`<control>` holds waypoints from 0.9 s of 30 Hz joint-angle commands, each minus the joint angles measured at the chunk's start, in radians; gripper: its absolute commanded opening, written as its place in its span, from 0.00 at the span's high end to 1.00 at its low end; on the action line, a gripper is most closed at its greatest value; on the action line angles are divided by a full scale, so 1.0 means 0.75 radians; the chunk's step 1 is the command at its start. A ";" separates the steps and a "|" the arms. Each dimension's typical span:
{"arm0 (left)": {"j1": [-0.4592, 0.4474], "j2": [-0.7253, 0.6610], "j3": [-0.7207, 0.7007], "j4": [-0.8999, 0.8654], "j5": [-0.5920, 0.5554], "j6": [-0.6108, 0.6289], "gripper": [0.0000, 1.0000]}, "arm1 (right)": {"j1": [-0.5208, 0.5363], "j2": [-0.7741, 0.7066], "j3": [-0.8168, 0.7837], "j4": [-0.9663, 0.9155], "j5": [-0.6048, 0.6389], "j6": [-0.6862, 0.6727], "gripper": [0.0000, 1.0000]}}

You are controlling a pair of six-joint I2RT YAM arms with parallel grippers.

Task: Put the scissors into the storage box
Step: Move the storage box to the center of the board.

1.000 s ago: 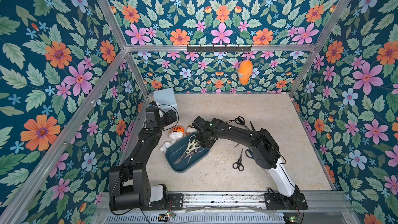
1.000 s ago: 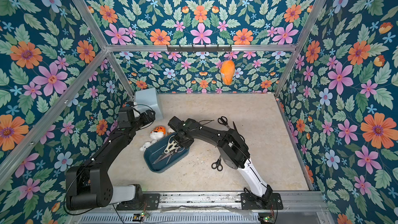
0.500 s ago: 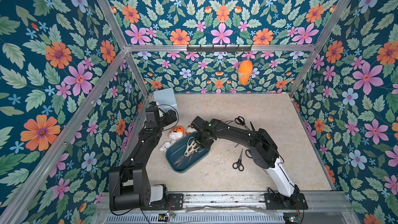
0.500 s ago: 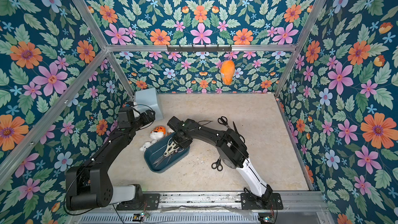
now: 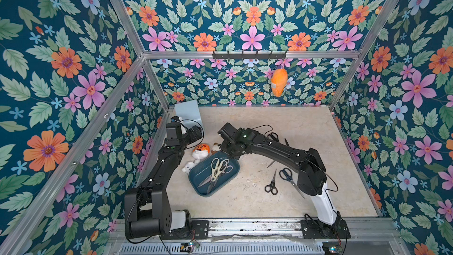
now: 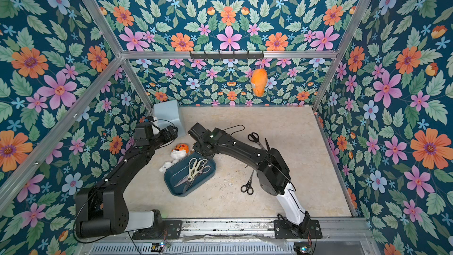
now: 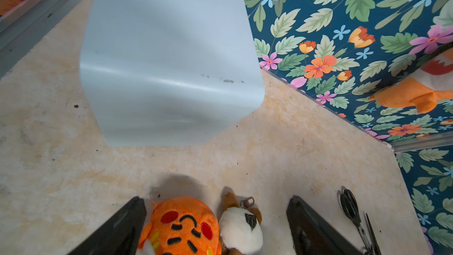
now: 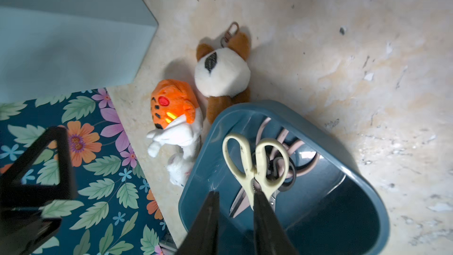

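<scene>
**Cream scissors in the box, right claw released**

In both top views I see the cream scissors [image 5: 215,170] lying inside the storage box [image 5: 196,185]. Loose black scissors [image 5: 271,186] lie on the floor well to the right of the box.

Left wrist: my left claw [image 7: 215,199] is spread wide and empty above the soft toys [image 7: 181,226].

Right wrist: my right claw [image 8: 235,195] hangs over the box, fingers parted and gripping nothing. The cream scissors lie flat inside it.

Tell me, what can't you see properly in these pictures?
- In a top view, the right arm covers the far black-handled metal scissors' blades.
- Right wrist view: the right gripper covers the cream-handled metal shears' blades.
- Dark teal plastic tray: pairs underneath overlap, count unclear.
- Left wrist view: edge cuts the orange plush toy.
</scene>
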 commanded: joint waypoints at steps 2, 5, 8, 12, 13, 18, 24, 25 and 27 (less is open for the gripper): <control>-0.004 0.014 -0.006 0.053 0.070 0.017 0.05 | -0.024 -0.051 -0.033 -0.040 0.089 -0.255 0.73; -0.007 0.032 -0.010 0.068 0.114 0.013 0.05 | -0.069 -0.071 -0.078 -0.042 0.035 -0.404 0.73; -0.018 0.049 -0.014 0.069 0.146 0.000 0.05 | -0.119 -0.069 -0.104 -0.075 -0.045 -0.558 0.73; -0.049 0.048 -0.016 0.051 0.193 -0.039 0.05 | -0.144 -0.043 -0.106 -0.179 -0.055 -0.759 0.64; -0.053 0.045 -0.019 0.040 0.211 -0.049 0.05 | -0.143 -0.039 -0.108 -0.195 -0.055 -0.795 0.63; -0.058 -0.001 -0.052 -0.015 0.270 -0.081 0.05 | -0.142 -0.053 -0.197 -0.159 -0.148 -0.894 0.57; -0.059 -0.060 -0.055 -0.093 0.248 -0.061 0.05 | -0.136 -0.039 -0.293 -0.090 -0.268 -0.917 0.58; -0.059 -0.063 -0.053 -0.097 0.247 -0.065 0.05 | -0.130 -0.033 -0.296 -0.081 -0.285 -0.929 0.58; -0.059 -0.062 -0.046 -0.104 0.246 -0.067 0.05 | -0.118 -0.018 -0.282 -0.083 -0.287 -0.946 0.59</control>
